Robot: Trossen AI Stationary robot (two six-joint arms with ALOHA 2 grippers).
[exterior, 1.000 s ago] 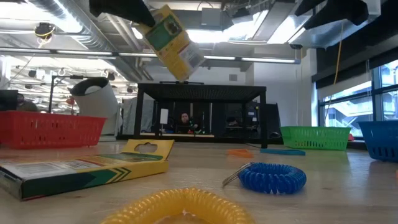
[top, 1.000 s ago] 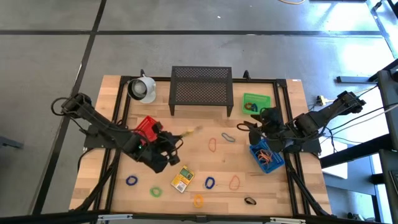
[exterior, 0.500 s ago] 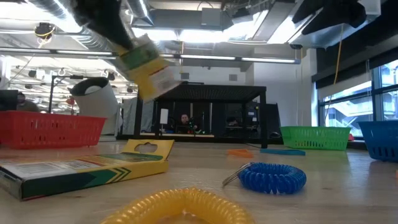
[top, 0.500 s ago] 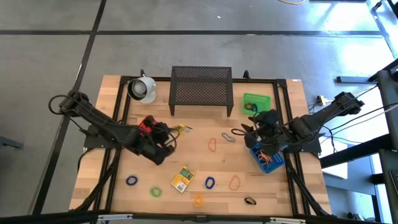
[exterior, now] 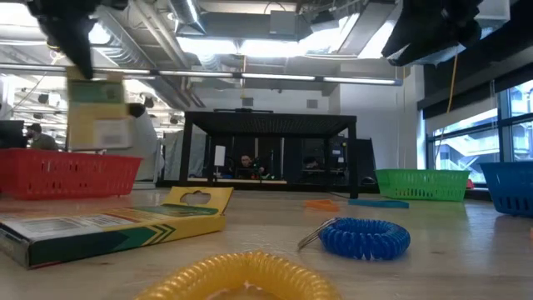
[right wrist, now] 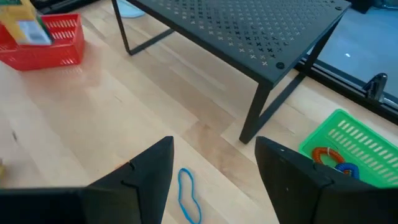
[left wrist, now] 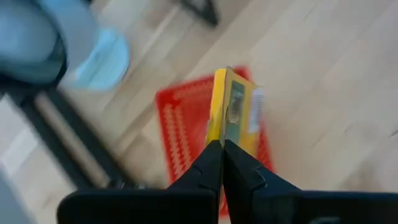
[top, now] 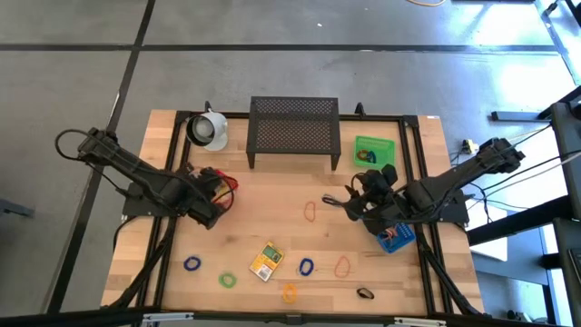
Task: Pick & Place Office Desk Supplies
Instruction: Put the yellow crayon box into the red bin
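One yellow packet (left wrist: 231, 112) pinched in our left gripper (left wrist: 222, 149) above the red bin (left wrist: 186, 130).
Our right gripper (right wrist: 214, 165) hangs spread over a blue loop (right wrist: 188, 194), near the black mesh shelf (right wrist: 249, 31) and green bin (right wrist: 348, 146).

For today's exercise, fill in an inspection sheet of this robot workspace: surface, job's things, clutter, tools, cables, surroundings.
Surface: wooden table, black frame rails.
Job's things: yellow packet clamped in the left tool above the red bin; second packet flat on the table; coloured loops scattered along the near side; loops also in the green bin and blue bin.
Clutter: white mug, black mesh shelf.
Tools: left tool shut on the packet; right tool open, empty, over the blue loop.
Cables: run along both arms.
Surroundings: concrete floor; lab room beyond, a person far behind.
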